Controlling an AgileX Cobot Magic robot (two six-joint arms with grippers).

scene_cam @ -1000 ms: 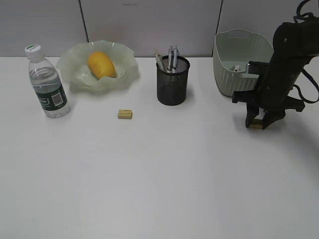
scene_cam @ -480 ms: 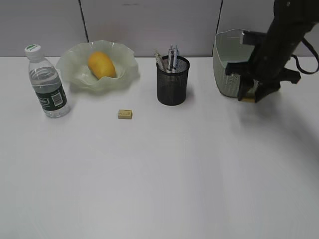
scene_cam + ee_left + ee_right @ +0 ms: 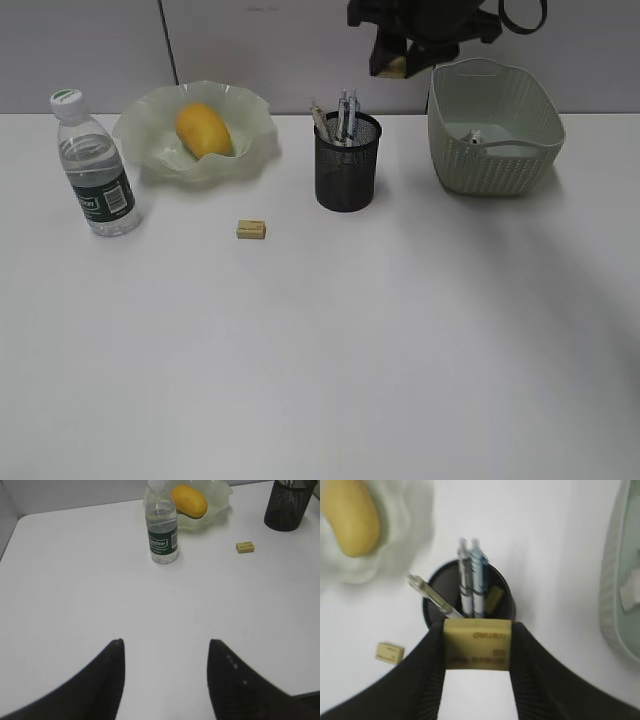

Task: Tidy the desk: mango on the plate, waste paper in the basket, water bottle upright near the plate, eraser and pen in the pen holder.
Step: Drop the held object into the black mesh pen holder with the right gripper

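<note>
mango (image 3: 204, 131) sat plated, bottle (image 3: 93, 165) upright. my right gripper (image 3: 477, 647) held one eraser (image 3: 477, 644) above the pen holder (image 3: 468, 600). a second eraser (image 3: 251, 229) lay left on the desk (image 3: 330, 340).

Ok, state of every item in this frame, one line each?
mango: on the plate
water bottle: upright, capped
pen holder: upright, pens inside
basket: paper inside
eraser on desk: lying loose
right end effector: gripping a second eraser above the holder
left end effector: open, empty

A grey partition wall (image 3: 250, 50) with dark vertical seams stands behind
</note>
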